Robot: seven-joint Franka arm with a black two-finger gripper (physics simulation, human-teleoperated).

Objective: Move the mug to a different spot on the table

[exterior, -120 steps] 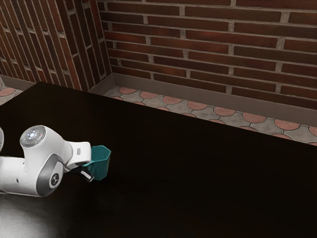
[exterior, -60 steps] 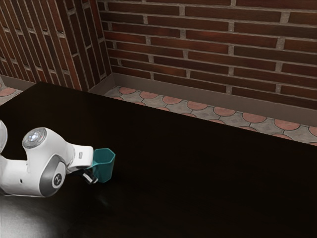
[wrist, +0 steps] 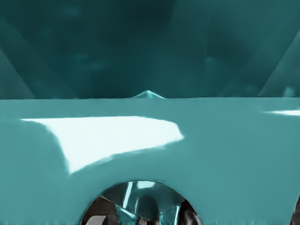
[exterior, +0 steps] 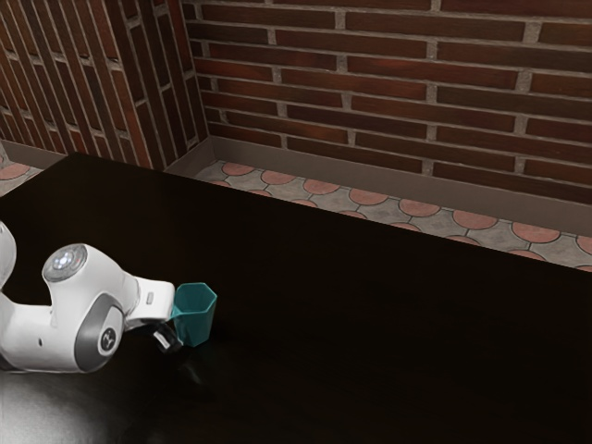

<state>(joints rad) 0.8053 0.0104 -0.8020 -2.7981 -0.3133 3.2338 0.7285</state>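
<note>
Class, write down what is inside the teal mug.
The teal mug is open-topped; inside, only its inner walls show, with nothing sticking out. Its floor is hidden behind the near wall, so low contents cannot be ruled out.

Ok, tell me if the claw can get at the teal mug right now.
Probably yes: the claw sits right against the teal mug on the dark table, with nothing between them.

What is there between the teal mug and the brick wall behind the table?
In the exterior view: bare dark table, then a strip of tiled floor up to the brick wall. Nothing else stands beyond the mug.
</note>
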